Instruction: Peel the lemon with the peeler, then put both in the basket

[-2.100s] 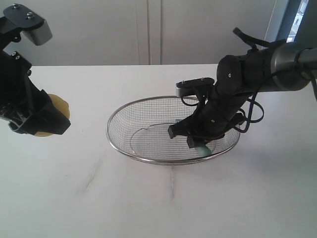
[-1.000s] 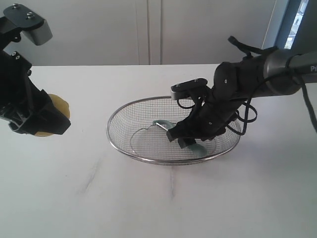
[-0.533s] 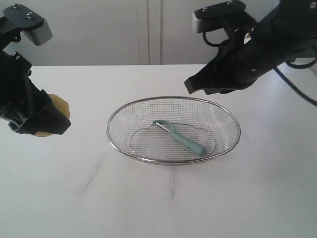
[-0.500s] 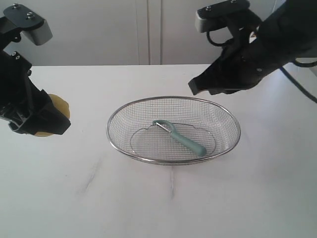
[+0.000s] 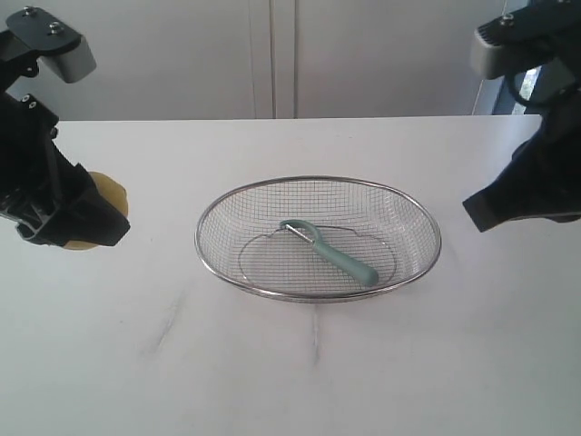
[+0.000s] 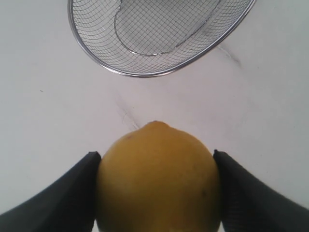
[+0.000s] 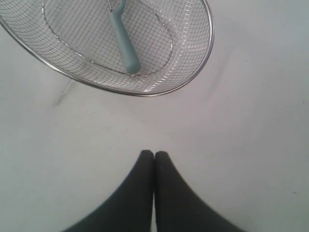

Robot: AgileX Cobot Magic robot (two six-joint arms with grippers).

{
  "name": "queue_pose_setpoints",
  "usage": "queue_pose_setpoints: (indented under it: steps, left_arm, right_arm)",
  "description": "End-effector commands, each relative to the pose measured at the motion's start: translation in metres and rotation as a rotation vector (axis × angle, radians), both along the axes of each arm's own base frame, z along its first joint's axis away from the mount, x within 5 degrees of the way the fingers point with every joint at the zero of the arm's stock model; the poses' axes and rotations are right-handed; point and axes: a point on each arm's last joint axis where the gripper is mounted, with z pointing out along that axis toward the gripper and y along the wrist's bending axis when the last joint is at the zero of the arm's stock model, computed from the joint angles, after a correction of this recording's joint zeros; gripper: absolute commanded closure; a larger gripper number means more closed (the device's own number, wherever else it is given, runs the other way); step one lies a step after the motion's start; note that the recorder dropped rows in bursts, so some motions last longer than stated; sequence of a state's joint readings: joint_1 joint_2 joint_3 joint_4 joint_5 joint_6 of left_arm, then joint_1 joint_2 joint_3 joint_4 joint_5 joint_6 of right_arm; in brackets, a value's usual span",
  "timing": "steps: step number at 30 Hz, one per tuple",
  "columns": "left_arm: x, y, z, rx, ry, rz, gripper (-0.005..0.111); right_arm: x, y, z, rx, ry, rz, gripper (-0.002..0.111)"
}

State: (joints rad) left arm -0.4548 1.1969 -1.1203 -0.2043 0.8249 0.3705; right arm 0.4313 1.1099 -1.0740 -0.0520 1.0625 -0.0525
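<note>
Lying released in the basket (image 5: 199,238), the peeler (image 5: 329,253) has been left by the withdrawn right gripper (image 7: 154,153), pressed together empty; only the lemon (image 6: 158,179), pinched by the left gripper (image 6: 155,155), remains to be placed.

A broad white matte table (image 5: 272,391) reaches from the near edge to the pale wall at the far side. Its top is plain but for faint grey streaks (image 5: 169,320) on the near side, left of the middle. Resting directly on it, at the middle, is a large shallow oval basket of silver wire mesh with a thick steel rim (image 5: 227,227), its long side running left to right
</note>
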Motion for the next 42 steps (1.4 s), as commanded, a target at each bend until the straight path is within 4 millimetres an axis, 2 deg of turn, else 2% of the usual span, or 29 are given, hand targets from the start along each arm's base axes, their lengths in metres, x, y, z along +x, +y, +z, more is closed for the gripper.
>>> queue_pose_setpoints:
  steps: [1, 9, 15, 17, 20, 21, 23, 24, 25, 33, 42]
  left_arm:
    - [-0.002, -0.002, 0.006, -0.031, -0.020, -0.002, 0.107]
    - [0.008, -0.010, 0.006, -0.057, 0.004, -0.001, 0.107]
    - [0.041, -0.028, 0.017, -0.059, 0.029, -0.017, 0.107]
    - [0.063, -0.054, 0.022, -0.052, 0.036, -0.069, 0.107]
    - [0.079, -0.096, 0.016, 0.004, 0.032, -0.158, 0.107]
    - [0.088, -0.113, 0.008, 0.043, 0.022, -0.161, 0.107]
    - [0.102, -0.134, -0.007, 0.080, 0.015, -0.178, 0.107]
    - [0.107, -0.139, -0.013, 0.082, 0.017, -0.177, 0.107]
    - [0.118, -0.147, -0.028, 0.084, 0.021, -0.173, 0.107]
    - [0.150, -0.169, -0.079, 0.068, -0.032, -0.138, 0.107]
    - [0.161, -0.178, -0.129, 0.124, 0.048, -0.139, 0.107]
  right_arm:
    - [-0.010, -0.006, 0.006, 0.007, -0.018, -0.010, 0.108]
    - [-0.014, -0.008, 0.010, 0.013, -0.038, -0.010, 0.108]
    - [-0.014, -0.008, 0.010, 0.013, -0.038, -0.010, 0.108]
    - [-0.014, -0.008, 0.010, 0.013, -0.038, -0.010, 0.108]
    - [-0.014, -0.008, 0.010, 0.023, -0.035, -0.025, 0.108]
    - [-0.014, -0.008, 0.011, 0.027, -0.040, -0.026, 0.108]
    - [-0.014, -0.008, 0.011, 0.027, -0.040, -0.026, 0.108]
    - [-0.014, -0.008, 0.011, 0.027, -0.040, -0.026, 0.108]
    - [-0.014, -0.008, 0.011, 0.027, -0.040, -0.026, 0.108]
    - [-0.014, -0.008, 0.011, 0.027, -0.040, -0.026, 0.108]
    - [-0.014, -0.008, 0.011, 0.027, -0.040, -0.026, 0.108]
